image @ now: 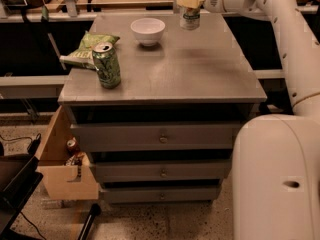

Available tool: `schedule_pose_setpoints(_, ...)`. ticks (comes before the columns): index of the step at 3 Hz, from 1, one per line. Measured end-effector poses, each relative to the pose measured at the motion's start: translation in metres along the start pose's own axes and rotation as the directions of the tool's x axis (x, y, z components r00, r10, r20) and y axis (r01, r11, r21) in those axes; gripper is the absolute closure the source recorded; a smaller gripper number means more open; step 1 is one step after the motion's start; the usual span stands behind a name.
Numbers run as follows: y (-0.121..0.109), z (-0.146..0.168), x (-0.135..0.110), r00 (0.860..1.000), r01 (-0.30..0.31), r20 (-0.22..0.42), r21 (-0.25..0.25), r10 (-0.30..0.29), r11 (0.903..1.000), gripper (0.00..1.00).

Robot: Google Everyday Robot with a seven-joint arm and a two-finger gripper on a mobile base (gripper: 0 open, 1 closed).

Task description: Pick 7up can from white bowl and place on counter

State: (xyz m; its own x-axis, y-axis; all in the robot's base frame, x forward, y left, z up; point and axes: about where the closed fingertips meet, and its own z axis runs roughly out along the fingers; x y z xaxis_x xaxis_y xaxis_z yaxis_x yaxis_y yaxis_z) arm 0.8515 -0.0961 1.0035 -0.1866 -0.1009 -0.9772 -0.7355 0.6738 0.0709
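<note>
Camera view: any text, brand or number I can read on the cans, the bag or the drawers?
7up can, held at its top by the end effector at the counter's far edge: green print, too blurred to read.
Dark green can: pattern only, nothing legible.
Green snack bag: unreadable.
Drawers: no labels.
</note>
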Motion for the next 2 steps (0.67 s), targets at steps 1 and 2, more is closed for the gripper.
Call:
schedule_pose_setpoints(1,0.004,-0.028,0.009,0.997,0.021,0.078,0.001,-0.021,0.9998,1.00)
schedule_pose_setpoints(2,0.022,-0.045,0.034,0.991,0.040,0.131,-0.014,-0.038,0.9991,1.00)
